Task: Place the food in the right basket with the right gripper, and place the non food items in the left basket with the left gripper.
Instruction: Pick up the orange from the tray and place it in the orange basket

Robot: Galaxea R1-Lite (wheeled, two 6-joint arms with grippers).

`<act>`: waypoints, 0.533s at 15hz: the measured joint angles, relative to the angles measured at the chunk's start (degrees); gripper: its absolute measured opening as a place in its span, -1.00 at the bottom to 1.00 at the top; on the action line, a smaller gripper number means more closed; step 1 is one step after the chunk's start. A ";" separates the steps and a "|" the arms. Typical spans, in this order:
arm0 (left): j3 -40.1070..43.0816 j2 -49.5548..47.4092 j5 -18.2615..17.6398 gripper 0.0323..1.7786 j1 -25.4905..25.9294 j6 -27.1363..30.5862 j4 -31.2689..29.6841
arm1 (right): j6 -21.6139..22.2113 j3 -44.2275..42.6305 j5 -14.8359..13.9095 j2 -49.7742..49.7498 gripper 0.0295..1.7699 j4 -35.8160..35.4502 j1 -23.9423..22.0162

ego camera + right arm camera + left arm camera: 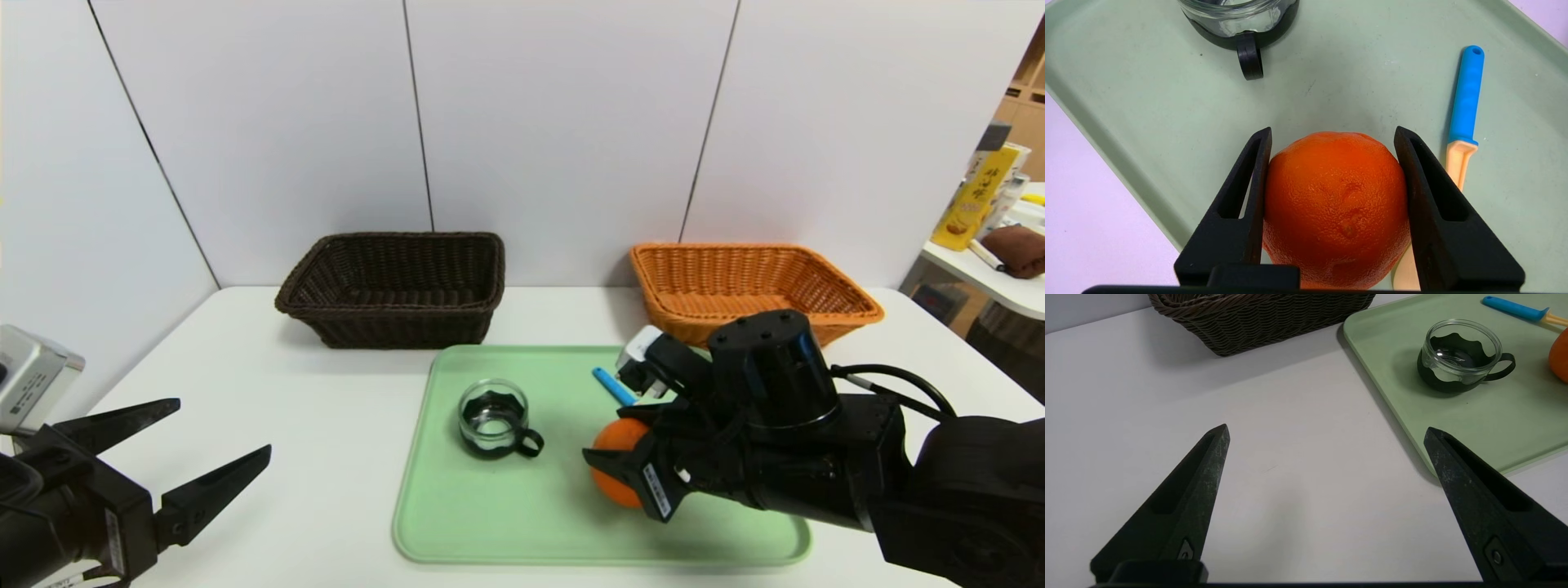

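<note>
The food, a round orange [1335,204], sits on the green tray [473,506], and both fingers of my right gripper [1333,131] press against its sides, shut on it. From the head view the orange [614,437] is partly hidden by that gripper [608,461]. The glass cup [492,416] with black base and handle stands on the tray to its left. The blue-handled spoon [1466,94] lies beside the orange, its bowl under the gripper. My left gripper [220,426] hovers open over bare table at the near left. The dark left basket [392,327] and orange-tan right basket [751,247] stand at the back.
White wall panels close off the back of the white table [286,408]. A separate side table [996,286] at the far right carries a yellow box [971,204] and a brown cloth [1016,249]. My right arm reaches over the tray's right part.
</note>
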 joint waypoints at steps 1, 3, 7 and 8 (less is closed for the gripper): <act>0.09 0.00 -0.02 0.90 0.00 0.07 -0.07 | -0.06 -0.02 -0.06 -0.06 0.04 0.11 0.11; 0.16 -0.02 -0.02 0.90 0.00 0.02 -0.07 | -0.11 0.20 -0.09 -0.13 0.03 0.11 0.18; 0.22 -0.05 -0.05 0.90 -0.05 0.07 -0.09 | -1.29 -0.27 -0.28 -0.96 -0.08 0.52 0.44; 0.24 -0.07 -0.07 0.90 -0.07 0.07 -0.09 | -1.46 -0.35 -0.98 -1.16 -0.19 0.72 0.60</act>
